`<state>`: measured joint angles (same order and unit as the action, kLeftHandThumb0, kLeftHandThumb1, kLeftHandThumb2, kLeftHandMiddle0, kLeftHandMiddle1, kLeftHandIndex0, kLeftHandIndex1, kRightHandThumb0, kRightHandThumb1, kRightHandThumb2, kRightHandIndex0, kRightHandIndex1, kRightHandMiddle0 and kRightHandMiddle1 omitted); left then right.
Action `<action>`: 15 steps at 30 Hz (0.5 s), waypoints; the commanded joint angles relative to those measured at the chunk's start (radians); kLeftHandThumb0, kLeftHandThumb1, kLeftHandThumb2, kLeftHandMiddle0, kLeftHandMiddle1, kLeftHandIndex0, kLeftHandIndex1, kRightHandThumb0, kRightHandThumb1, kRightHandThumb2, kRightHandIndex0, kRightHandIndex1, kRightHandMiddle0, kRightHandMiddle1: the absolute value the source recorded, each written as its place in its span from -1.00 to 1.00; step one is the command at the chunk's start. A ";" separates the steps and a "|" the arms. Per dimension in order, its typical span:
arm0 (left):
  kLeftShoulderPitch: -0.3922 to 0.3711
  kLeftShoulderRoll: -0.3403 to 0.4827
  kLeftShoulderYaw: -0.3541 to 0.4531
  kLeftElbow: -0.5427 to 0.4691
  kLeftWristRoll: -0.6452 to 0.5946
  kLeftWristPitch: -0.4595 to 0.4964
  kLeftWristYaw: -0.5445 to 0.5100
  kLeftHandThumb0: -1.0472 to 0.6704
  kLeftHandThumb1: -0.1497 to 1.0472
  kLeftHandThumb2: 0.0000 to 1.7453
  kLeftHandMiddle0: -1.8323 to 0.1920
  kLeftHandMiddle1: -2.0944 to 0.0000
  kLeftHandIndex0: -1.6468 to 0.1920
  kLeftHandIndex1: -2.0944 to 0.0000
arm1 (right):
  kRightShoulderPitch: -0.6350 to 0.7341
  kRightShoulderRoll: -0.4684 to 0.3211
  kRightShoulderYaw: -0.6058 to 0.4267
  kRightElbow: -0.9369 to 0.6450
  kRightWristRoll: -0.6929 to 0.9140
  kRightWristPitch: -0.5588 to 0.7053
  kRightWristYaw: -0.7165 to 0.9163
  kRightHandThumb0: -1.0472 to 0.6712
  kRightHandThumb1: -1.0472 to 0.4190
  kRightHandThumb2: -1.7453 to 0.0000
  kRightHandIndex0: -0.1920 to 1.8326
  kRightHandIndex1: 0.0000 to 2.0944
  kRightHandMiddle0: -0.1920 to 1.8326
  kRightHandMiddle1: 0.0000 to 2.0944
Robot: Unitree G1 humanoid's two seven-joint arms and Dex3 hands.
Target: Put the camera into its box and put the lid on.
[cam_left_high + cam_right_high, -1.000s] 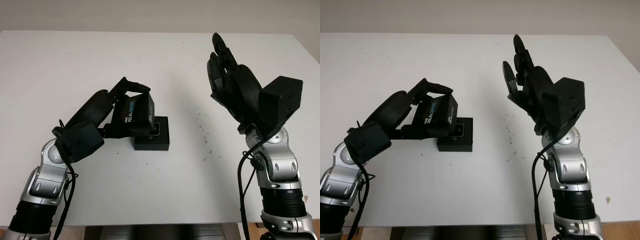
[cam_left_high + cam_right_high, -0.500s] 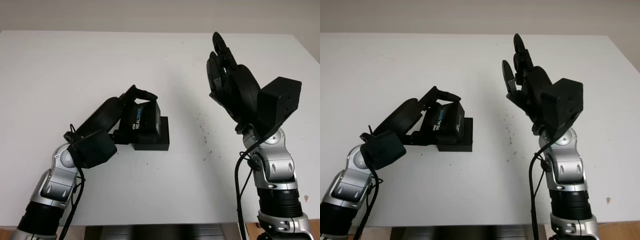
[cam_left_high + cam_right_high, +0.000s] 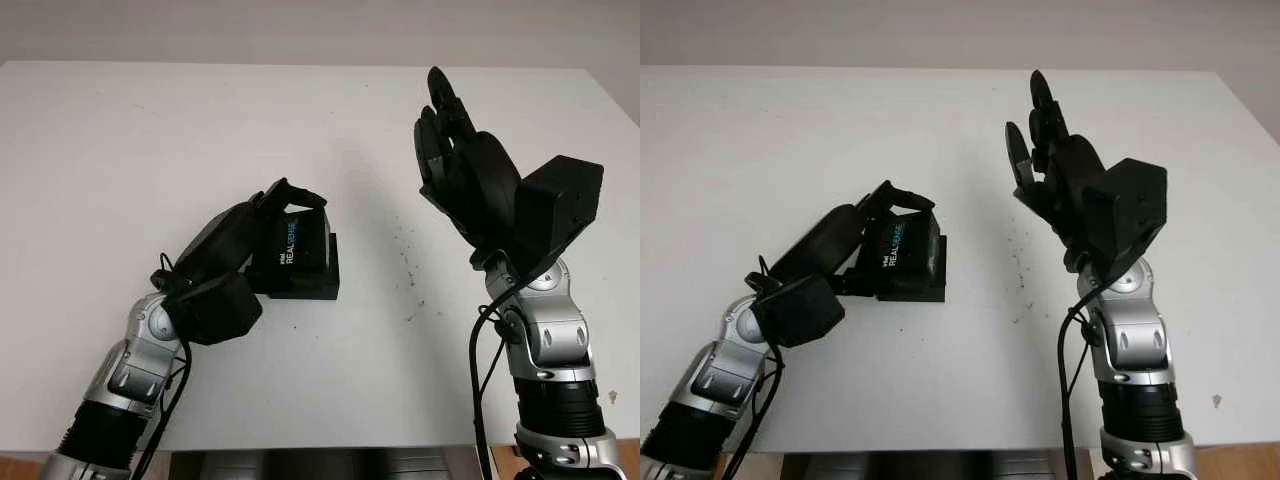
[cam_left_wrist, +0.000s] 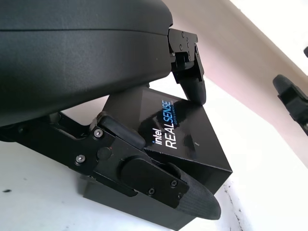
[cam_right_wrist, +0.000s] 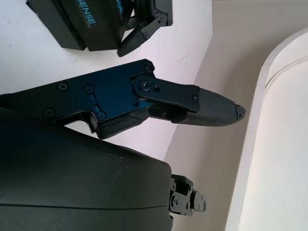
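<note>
Gripping a black lid (image 3: 297, 243) printed "RealSense", the left robot hand (image 3: 268, 225) holds it tilted over the black box (image 3: 312, 284), which sits near the middle of the white counter (image 3: 150, 130), slightly left of centre. Its fingers (image 4: 190, 79) are clamped on the lid, one pressing the far edge while a thumb (image 4: 168, 185) runs under the near side. The lid's lower edge looks to be touching or just above the box base, with its far-right side not yet seated. The camera itself cannot be seen; the lid covers the box opening, so whether it lies inside cannot be told.

The right robot hand (image 3: 458, 160) is raised above the counter at the right, well apart from the box, open and holding nothing.

The lid appears to be stiff, light cardboard with a smooth, somewhat slippery printed finish. It should hold its shape under a modest pinch, but squeezing the side walls hard could bow them and make it bind on the base. The best hold is probably across two opposite edges, as now, leaving the rim free to slide down squarely. The base is light too, and may skid on the counter if pushed sideways.
</note>
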<state>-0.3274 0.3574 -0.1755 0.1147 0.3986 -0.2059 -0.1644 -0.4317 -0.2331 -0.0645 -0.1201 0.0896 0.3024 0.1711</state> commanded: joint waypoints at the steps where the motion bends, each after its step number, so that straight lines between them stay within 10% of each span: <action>1: -0.039 -0.013 -0.007 0.027 0.009 -0.024 0.025 -0.02 1.00 -0.82 0.75 -0.56 0.75 -0.29 | 0.006 -0.007 -0.007 -0.009 0.000 -0.006 0.003 -0.63 -1.00 0.28 -0.95 -0.94 -0.97 -0.95; 15: -0.071 -0.058 -0.044 0.091 0.031 -0.068 0.057 -0.01 1.00 -0.82 0.81 -0.70 0.81 -0.36 | 0.007 -0.003 -0.005 -0.004 0.001 -0.020 0.011 -0.62 -1.00 0.27 -0.95 -0.95 -0.97 -0.95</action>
<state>-0.3651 0.3156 -0.2029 0.2100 0.4296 -0.2712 -0.1038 -0.4298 -0.2341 -0.0659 -0.1199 0.0901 0.2985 0.1804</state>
